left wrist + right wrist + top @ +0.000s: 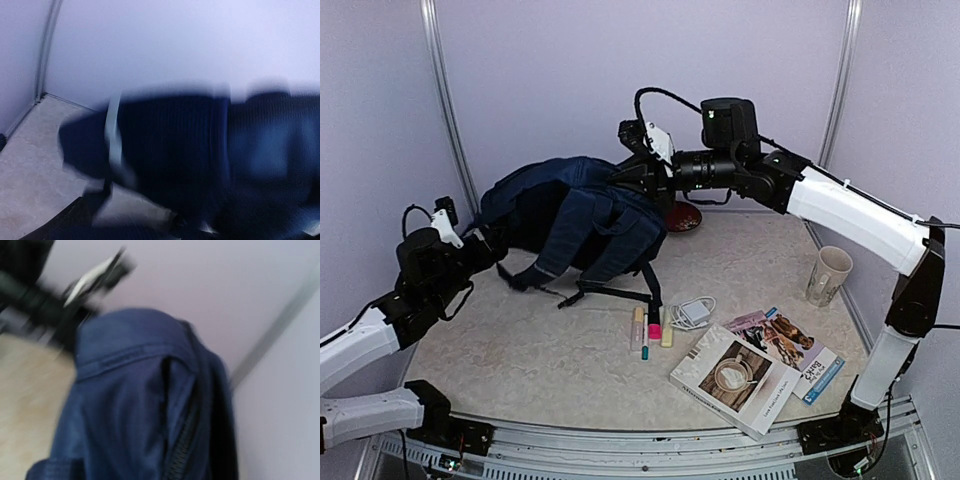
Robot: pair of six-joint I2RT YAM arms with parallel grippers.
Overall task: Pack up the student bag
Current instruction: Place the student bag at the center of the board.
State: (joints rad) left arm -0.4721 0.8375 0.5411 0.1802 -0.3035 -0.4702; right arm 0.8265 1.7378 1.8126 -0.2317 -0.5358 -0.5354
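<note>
Pale walls boxed in the beige table (520, 350), with the student bag (570, 215) slumped at its rear left. My right gripper (638, 178) looked pinched shut on the bag's upper edge. The left gripper (492, 243) stood spread wide beside its left end. I judged the mouth needed lifting high and taut before anything went in.

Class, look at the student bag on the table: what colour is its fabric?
The student bag is navy blue; the top external view shows it best.

Reaching in low from the left with left gripper (490, 246) spread wide; stretching across from the right, elbow raised, with right gripper (628, 177) pinched closed.
</note>
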